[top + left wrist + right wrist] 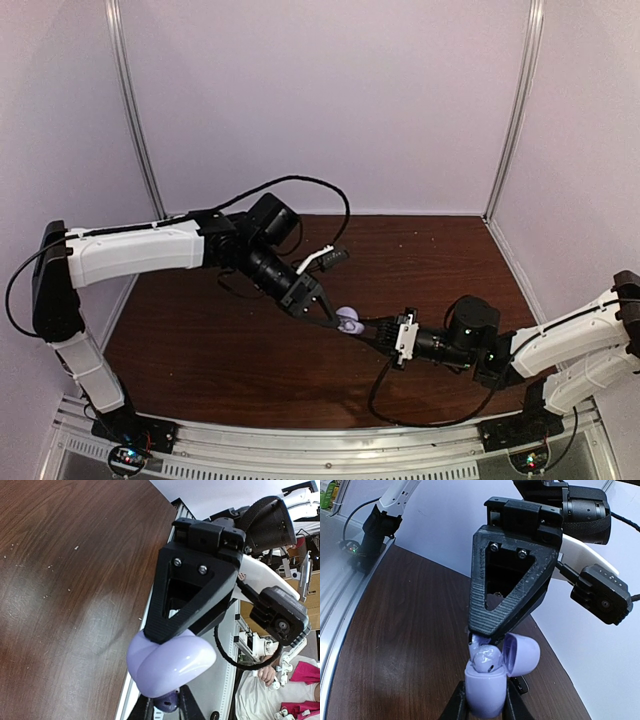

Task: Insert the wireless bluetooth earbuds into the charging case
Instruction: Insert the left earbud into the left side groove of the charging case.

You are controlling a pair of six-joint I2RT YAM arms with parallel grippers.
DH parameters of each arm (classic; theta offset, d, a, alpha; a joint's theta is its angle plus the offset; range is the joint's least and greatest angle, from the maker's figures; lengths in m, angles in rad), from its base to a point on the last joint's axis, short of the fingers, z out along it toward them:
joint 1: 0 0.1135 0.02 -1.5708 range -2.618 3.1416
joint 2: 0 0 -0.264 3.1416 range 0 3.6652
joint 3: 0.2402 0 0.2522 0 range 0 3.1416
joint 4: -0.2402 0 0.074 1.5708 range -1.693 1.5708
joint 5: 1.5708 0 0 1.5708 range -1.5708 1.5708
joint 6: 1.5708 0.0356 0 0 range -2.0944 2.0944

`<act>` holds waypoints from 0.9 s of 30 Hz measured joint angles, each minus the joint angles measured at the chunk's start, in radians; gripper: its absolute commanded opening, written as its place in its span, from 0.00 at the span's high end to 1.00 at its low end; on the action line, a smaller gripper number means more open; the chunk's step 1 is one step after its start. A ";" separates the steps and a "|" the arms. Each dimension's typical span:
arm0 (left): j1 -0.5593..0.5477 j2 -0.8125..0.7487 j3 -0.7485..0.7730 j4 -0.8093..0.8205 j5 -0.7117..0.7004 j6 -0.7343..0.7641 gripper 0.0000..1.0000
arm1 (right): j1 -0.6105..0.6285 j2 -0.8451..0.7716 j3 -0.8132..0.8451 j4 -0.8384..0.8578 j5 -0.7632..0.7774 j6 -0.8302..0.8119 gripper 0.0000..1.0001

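The lavender charging case [485, 692] is held upright above the table, and my right gripper [484, 705] is shut on its base. Its lid [522, 652] is hinged open to the right. An earbud [488, 659] sits in the case's mouth. My left gripper [480, 635] comes down from above, shut on that earbud's upper part. In the left wrist view the case [170, 660] shows its rounded outside, and the earbud [167, 703] is pinched in my left gripper [166, 700]. The top view shows both grippers meeting at the case [350, 322] mid-table.
A small black oval object [521, 685] lies on the dark wooden table [395, 645] just behind the case. White walls [320, 100] enclose the table. The aluminium rail [320, 450] runs along the near edge.
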 measured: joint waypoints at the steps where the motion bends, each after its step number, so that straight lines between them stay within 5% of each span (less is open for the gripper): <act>1: 0.000 0.003 0.006 -0.005 -0.005 0.000 0.94 | 0.002 0.000 0.000 0.000 0.002 0.000 1.00; 27: -0.006 0.019 0.066 -0.071 -0.058 -0.047 0.83 | 0.012 0.045 -0.008 0.094 0.032 0.031 1.00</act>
